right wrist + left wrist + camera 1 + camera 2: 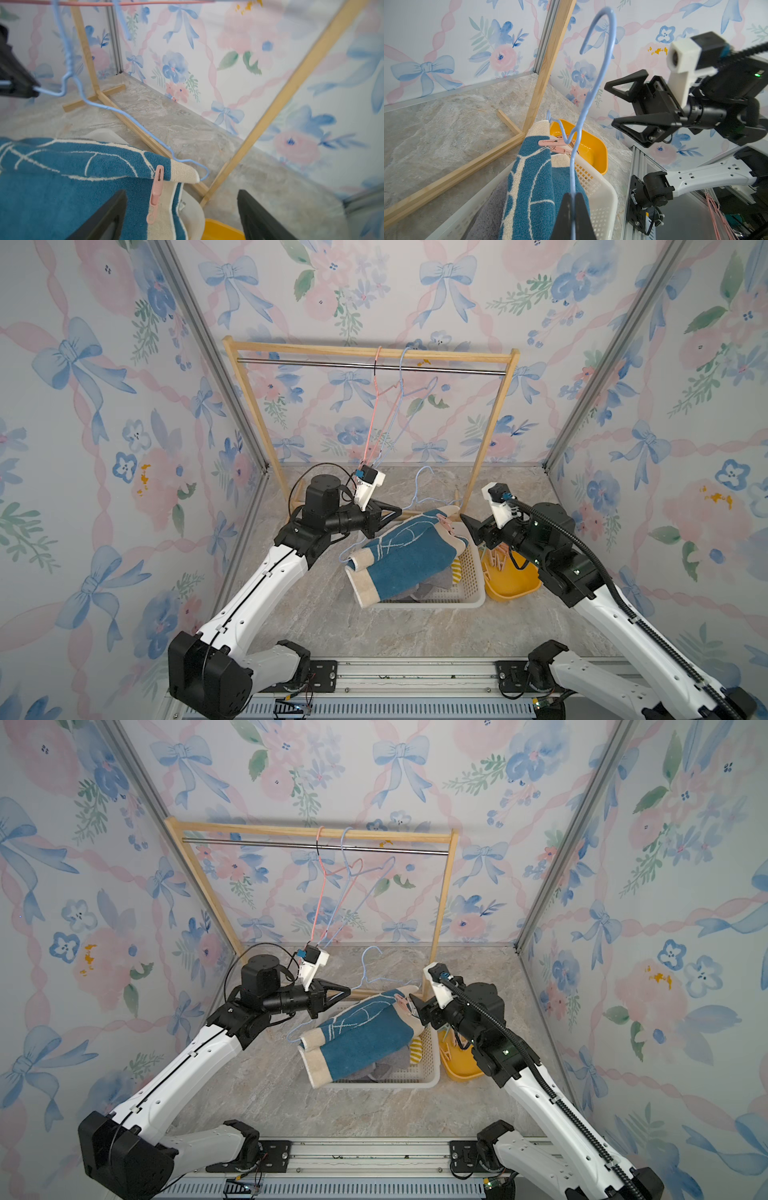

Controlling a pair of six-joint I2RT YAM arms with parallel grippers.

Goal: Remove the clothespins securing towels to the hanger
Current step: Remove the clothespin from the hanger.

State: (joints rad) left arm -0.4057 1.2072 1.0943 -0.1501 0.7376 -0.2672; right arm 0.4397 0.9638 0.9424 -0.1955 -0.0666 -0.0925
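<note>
- one pink clothespin [155,193] is clipping the dark blue towel [62,166] to the blue hanger [124,113], sitting near the right claw [181,193], just ahead of the gap between its fingers and not touching them.
- the right claw is hovering with fingers spread wide, gripping nothing.
- the left claw [573,196] is pinching the hanger's wire with fingers pressed together, across the towel from the right claw.
- the towel is draping into the white basket [469,572] below both claws.
- loose clothespins [498,562] are lying in the yellow bin [515,589] beneath the right claw.
</note>
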